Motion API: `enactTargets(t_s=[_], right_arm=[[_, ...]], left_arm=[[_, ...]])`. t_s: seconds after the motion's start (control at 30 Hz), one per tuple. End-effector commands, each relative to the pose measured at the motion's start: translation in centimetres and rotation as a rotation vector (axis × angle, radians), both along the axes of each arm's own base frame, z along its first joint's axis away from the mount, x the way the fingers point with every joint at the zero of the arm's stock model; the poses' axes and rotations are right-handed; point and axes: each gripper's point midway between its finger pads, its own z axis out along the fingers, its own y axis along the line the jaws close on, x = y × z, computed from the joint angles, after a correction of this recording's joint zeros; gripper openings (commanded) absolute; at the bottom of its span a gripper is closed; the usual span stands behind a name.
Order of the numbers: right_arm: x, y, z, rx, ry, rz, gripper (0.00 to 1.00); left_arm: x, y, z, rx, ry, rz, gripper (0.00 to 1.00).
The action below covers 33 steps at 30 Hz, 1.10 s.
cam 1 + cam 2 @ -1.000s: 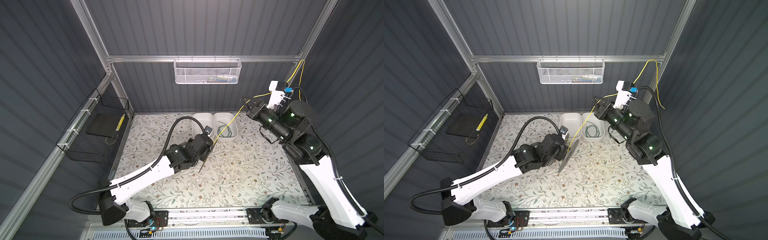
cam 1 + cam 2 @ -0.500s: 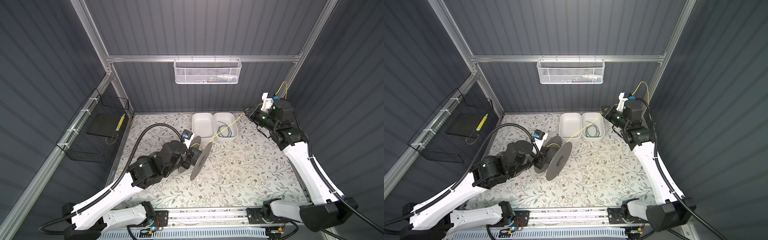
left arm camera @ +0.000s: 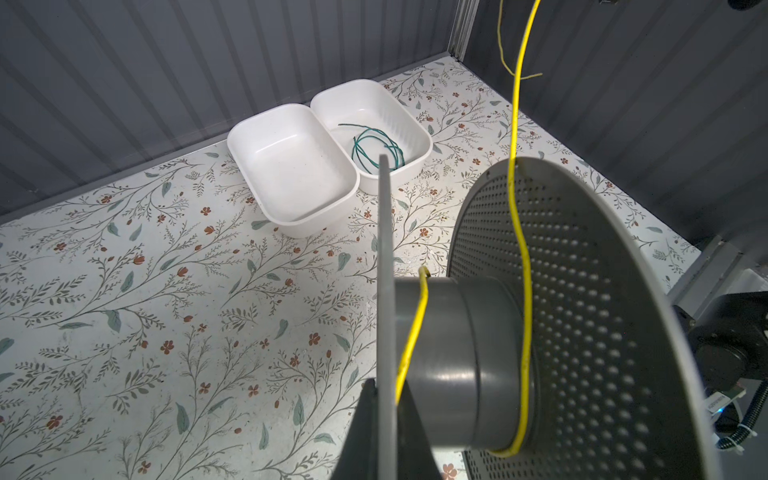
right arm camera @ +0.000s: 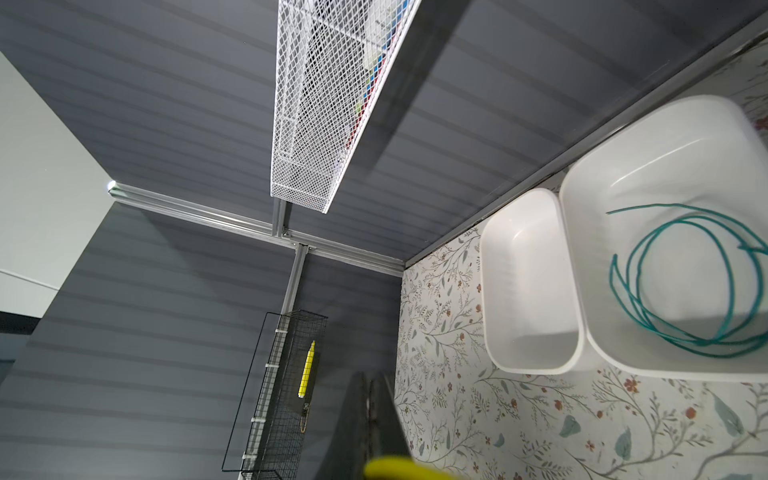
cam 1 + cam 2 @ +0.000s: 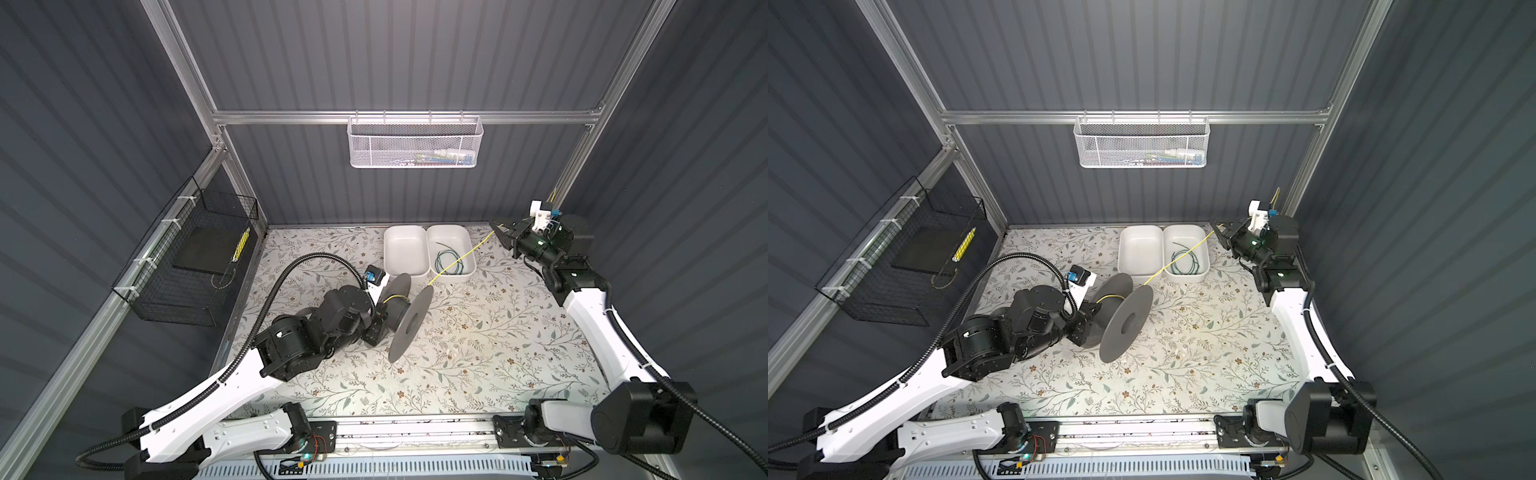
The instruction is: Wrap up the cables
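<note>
The left gripper (image 3: 384, 401) is clamped on the thin edge of one disc of a grey plastic spool (image 5: 409, 320). Its black fingers (image 3: 361, 432) press that disc from both sides. The spool is held well above the middle of the flower-patterned table (image 5: 478, 332) with its axle roughly level. Its lower rim is clear of the table.

A thin, bright yellow cable (image 3: 517, 166) loops around the spool's hub. It leaves over the rim of the other disc, which is perforated. In both top views it then runs in a straight line, above one of the tubs, to the right gripper (image 5: 500, 231). That gripper is closed on the yellow cable near the back right corner, well apart from the spool. In the right wrist view the grip shows only as a yellow blur at the frame's edge.

Two white plastic rectangular tubs stand touching, side by side against the back wall. The left tub (image 5: 405, 253) holds nothing. The right tub (image 5: 451, 232) holds a dark green cable (image 4: 611, 272), lying in loose coils on its floor.

A white mesh basket (image 5: 415, 143) hangs on the back rail. A black wire basket (image 5: 187, 257) hangs on the left wall.
</note>
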Motion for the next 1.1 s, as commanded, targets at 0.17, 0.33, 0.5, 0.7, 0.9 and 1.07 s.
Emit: enactTargets(t_s=[0.17, 0.33, 0.5, 0.7, 0.9, 1.07], right_arm=[[2.5, -5.0, 2.5, 0.019, -0.135, -0.206, 0.11], [3.0, -4.9, 1.7, 0.026, -0.114, -0.195, 0.11], [3.2, -5.3, 1.4, 0.019, -0.106, -0.207, 0.04], [3.5, -7.3, 1.6, -0.042, -0.085, -0.255, 0.00], [5.0, -10.1, 0.4, -0.097, -0.031, -0.308, 0.00], [6.4, -11.0, -2.2, -0.155, 0.025, -0.339, 0.00]], left_arm=[[-1.9, 1.7, -3.1, 0.113, 0.098, -0.039, 0.00], [-1.8, 1.3, -3.3, 0.109, 0.107, -0.039, 0.00], [-1.8, 1.4, -3.5, 0.111, 0.108, -0.039, 0.00], [-2.2, 2.5, -3.2, 0.118, 0.100, -0.026, 0.00], [-2.9, 3.8, -2.1, 0.098, 0.092, -0.026, 0.00], [-3.6, 4.5, -0.9, 0.069, 0.092, -0.034, 0.00]])
